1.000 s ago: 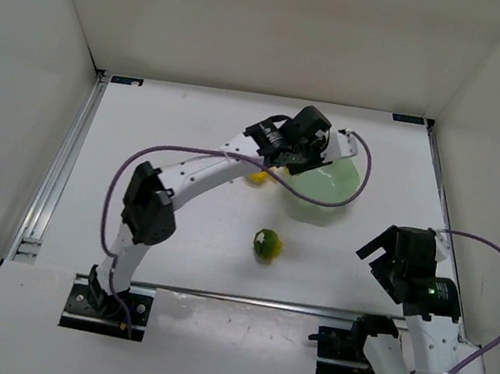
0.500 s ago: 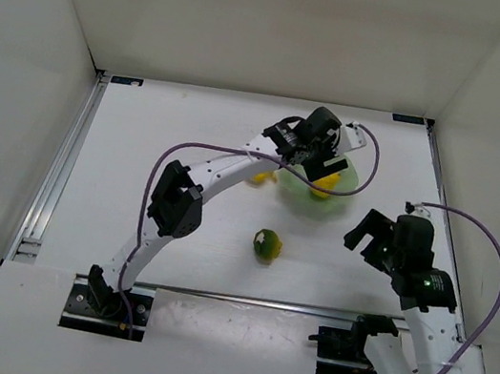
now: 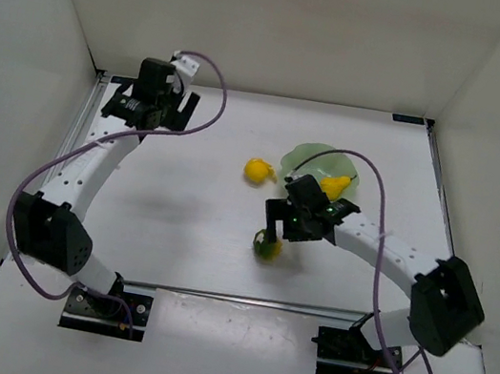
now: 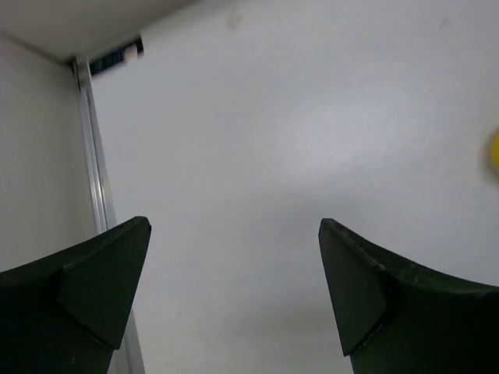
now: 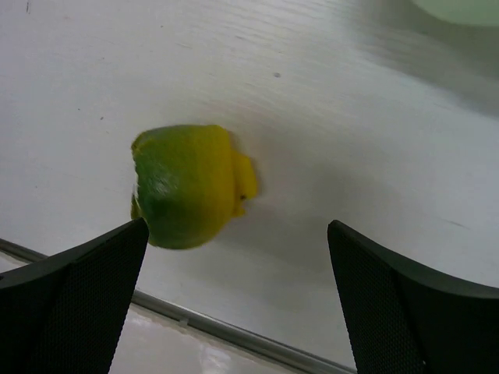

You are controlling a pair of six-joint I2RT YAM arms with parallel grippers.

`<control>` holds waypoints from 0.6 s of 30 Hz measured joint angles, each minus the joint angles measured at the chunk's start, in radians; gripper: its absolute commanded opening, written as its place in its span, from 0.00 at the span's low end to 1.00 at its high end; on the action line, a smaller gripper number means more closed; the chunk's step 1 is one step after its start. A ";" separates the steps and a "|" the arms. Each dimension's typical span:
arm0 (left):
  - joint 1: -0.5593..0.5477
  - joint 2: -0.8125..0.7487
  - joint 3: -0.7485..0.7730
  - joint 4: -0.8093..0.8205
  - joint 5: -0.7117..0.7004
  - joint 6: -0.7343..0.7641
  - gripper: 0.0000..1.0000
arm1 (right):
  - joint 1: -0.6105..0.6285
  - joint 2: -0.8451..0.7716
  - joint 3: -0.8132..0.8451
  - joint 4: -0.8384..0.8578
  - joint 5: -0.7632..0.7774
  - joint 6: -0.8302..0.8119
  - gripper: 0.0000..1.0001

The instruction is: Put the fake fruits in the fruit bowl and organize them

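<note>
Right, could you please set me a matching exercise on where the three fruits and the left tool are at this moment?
Things:
1. yellow pear
2. round yellow fruit
3. green-and-yellow fruit
4. left tool

Places or states:
A. open and holding nothing, near the far left corner of the table
B. inside the fruit bowl
C. on the table, just below the spread fingers of the right tool
D. on the table, left of the fruit bowl

Pairs: 1-B, 2-D, 3-C, 4-A

White tabletop (image 3: 176, 222) fills the middle of the frame, with white walls (image 3: 259, 24) above and at both sides. A metal rail (image 3: 61, 168) runs along its left edge.
</note>
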 measured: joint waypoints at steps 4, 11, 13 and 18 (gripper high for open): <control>0.084 -0.074 -0.225 -0.040 0.008 0.000 1.00 | 0.058 0.151 0.067 0.033 -0.003 0.001 1.00; 0.104 -0.099 -0.381 -0.090 0.070 -0.002 1.00 | 0.106 0.319 0.150 0.030 -0.009 0.001 0.63; 0.104 -0.108 -0.381 -0.087 0.084 -0.007 1.00 | 0.111 0.354 0.181 0.019 -0.008 0.006 0.44; 0.104 -0.120 -0.381 -0.075 0.102 -0.012 1.00 | 0.109 0.360 0.239 -0.010 0.006 0.024 0.23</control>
